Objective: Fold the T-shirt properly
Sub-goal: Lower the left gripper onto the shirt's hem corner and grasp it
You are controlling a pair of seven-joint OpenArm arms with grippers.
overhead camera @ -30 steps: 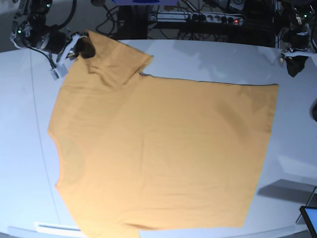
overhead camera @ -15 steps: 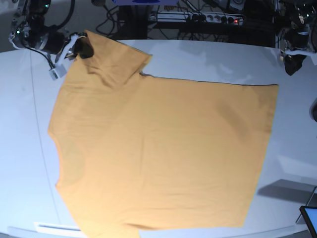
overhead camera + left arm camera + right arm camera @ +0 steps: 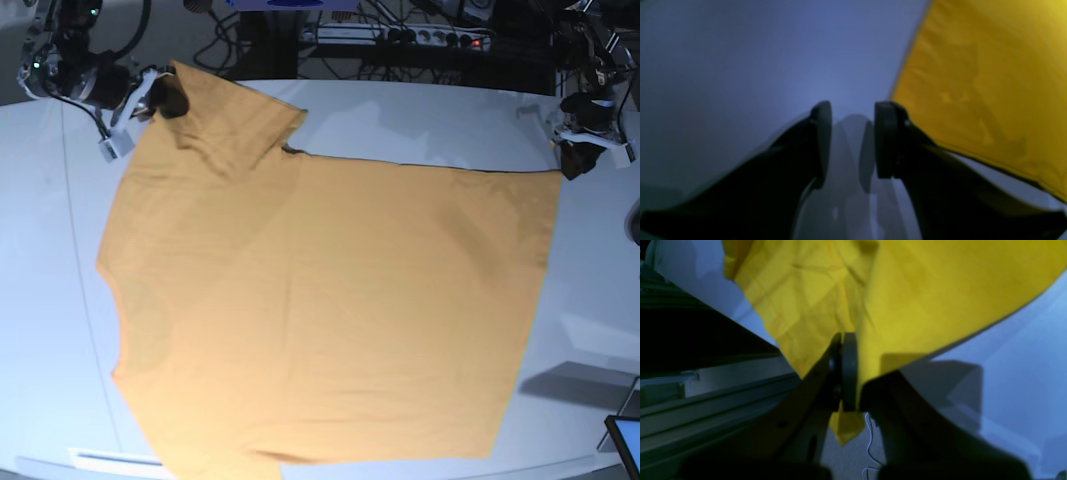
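An orange-yellow T-shirt [image 3: 320, 300] is lying spread almost flat across a pale blue-white worktop [image 3: 420, 120], filling most of the base view. Its hem is running down the right side and its neckline is curving along the left edge. One sleeve is pointing toward the upper left corner.

The right pincer [image 3: 165, 98] is sitting at that upper left corner, and its jaws are pressing fully together on the sleeve's edge. In the right wrist view, yellow cloth [image 3: 907, 300] is draping between and over the dark fingers [image 3: 848, 370], with a small tip of fabric hanging out below them. A thin white cable [image 3: 870, 443] is trailing beneath. To the left of the fingers, a grey metal rail [image 3: 716, 386] is running along the worktop's edge.

The left pincer [image 3: 578, 160] is hovering just beside the shirt's upper right hem corner. Its jaws are standing partly apart and holding nothing. In the left wrist view (which is blurred), bare worktop is showing in the gap between the two black fingers [image 3: 821, 140], and the shirt's edge [image 3: 973, 100] is lying just to the right of them.

Behind the worktop, a power strip [image 3: 420, 36] and tangled dark cables [image 3: 260, 45] are resting in shadow. A tablet-like corner [image 3: 628, 440] is poking in at the lower right.
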